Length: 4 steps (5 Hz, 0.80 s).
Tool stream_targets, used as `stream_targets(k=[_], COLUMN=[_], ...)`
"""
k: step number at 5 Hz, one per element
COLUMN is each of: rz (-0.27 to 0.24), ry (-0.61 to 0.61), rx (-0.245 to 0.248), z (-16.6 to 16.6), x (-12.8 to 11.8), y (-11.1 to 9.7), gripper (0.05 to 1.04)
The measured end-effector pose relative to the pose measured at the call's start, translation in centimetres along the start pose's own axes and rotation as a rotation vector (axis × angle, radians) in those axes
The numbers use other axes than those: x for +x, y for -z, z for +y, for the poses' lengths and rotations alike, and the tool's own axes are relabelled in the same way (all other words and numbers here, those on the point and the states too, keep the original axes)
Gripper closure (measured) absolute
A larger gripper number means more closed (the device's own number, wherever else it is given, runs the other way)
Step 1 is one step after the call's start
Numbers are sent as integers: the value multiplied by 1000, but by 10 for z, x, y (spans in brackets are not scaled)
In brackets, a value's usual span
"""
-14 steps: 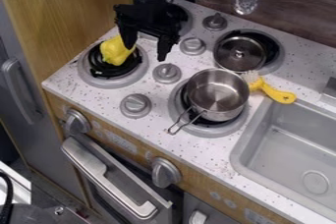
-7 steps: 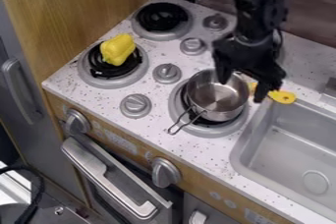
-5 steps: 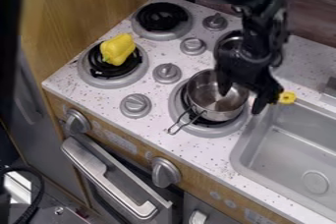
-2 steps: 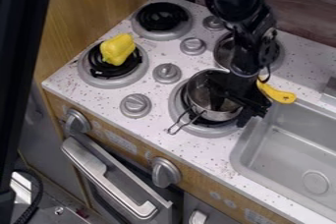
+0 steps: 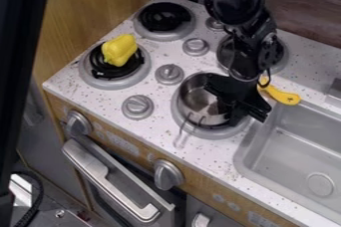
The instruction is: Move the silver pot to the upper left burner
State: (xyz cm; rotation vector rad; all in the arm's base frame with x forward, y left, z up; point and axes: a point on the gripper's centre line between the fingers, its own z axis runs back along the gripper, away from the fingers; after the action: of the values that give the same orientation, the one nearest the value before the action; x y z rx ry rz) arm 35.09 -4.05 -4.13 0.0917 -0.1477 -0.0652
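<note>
The black gripper (image 5: 234, 115) is at the right side of the silver pot (image 5: 194, 96), shut on its rim, with part of the gripper over the pot's inside. The pot is over the lower right burner (image 5: 220, 134), its wire handle blurred and pointing toward the stove's front edge. A black coil in a grey ring makes up the upper left burner (image 5: 164, 18), with nothing on it.
A yellow pepper-like toy (image 5: 119, 50) rests on the lower left burner. Another metal pan (image 5: 228, 52) sits on the upper right burner, behind the arm. A yellow-handled brush (image 5: 283, 95) lies between pot and sink (image 5: 309, 146). Knobs (image 5: 169, 74) stand between the burners.
The gripper crossed from the upper left burner to the pot, came down at its right rim and took hold. The pot has since shifted slightly left. A dark shape has entered at the left edge.
</note>
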Motion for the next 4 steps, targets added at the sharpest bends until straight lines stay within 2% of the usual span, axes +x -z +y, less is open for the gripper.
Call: stream_targets(k=[1, 2, 3, 4], rz=[-58, -99, -203, -241], ry=[-10, -7, 23, 48], rx=[27, 46, 78, 76], z=[24, 54, 89, 113], x=[8, 20, 56, 84], y=[-20, -32, -53, -43], gripper=[1006, 1013, 1013, 1013])
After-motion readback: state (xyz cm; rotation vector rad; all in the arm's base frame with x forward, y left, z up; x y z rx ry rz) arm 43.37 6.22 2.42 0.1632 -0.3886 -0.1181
